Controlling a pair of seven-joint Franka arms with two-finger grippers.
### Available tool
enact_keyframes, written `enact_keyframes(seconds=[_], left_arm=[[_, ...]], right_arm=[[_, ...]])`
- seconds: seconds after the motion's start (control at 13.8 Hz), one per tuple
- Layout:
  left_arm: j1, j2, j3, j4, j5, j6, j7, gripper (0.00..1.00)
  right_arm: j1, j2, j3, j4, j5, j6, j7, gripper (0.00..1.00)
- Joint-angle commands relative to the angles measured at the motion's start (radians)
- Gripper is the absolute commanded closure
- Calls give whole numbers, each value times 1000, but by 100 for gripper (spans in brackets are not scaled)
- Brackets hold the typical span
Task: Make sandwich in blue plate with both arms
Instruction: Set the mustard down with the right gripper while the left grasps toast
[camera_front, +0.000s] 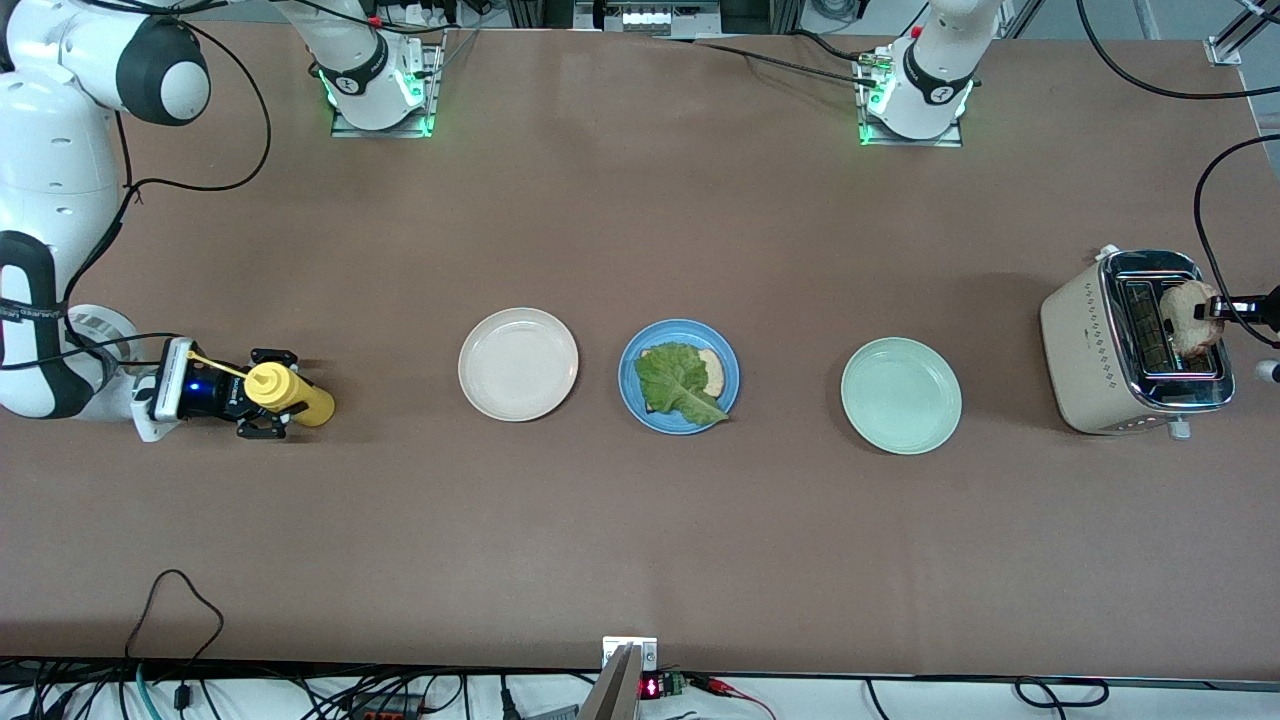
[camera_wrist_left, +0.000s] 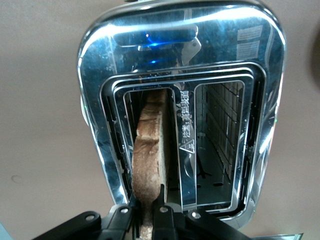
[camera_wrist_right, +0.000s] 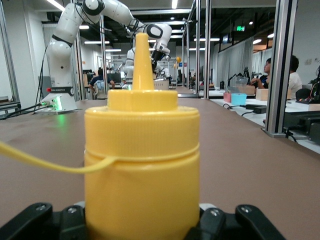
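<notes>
The step in hand looks to be drawing the second bread slice (camera_wrist_left: 148, 150) out of the toaster (camera_front: 1135, 345), which stands at the left arm's end of the tabletop (camera_front: 640, 520); the left end effector (camera_wrist_left: 146, 210) is closed on the slice's upper edge, its fingers (camera_wrist_left: 162, 212) pinching the crust on either face; to do this well, the pull should run straight up along the slot so the bread does not scrape the metal guides or tip the toaster, and the pinch should stay firm but light, since a soft slice could tear or crumble at the held corner; once clear, the slice should be carried flat-ready over the blue plate (camera_front: 632, 400) and laid square on the lettuce (camera_front: 680, 380); the blue plate sits in the middle of the tabletop, between a cream plate (camera_front: 518, 363) toward the right arm's end and a pale green plate (camera_front: 900, 395) toward the left arm's end; on it lies a pale bread slice with a crinkled green lettuce leaf over most of it, part of the bread showing beside the leaf, so the sandwich lacks its top; the right end effector (camera_front: 262, 400) waits at the right arm's end of the tabletop, clasping a yellow squeeze bottle (camera_wrist_right: 142, 165) with its nozzle upright in the right wrist view.
</notes>
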Motion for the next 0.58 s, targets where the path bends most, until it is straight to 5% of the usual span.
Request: enact_keyframes(seconds=[0.0, 0.14, 0.22, 0.51], left_arm=[[7, -52, -16, -9, 19, -15, 22, 99], [3, -95, -18, -8, 21, -18, 29, 99], [4, -114, -16, 1, 21, -19, 57, 99], [0, -134, -25, 152, 26, -113, 143, 99]], right_arm=[[-27, 13, 18, 20, 9, -21, -7, 50], [-30, 13, 16, 20, 9, -20, -4, 24], [-36, 13, 16, 20, 7, -20, -4, 0], [-72, 3, 13, 27, -37, -21, 1, 0]])
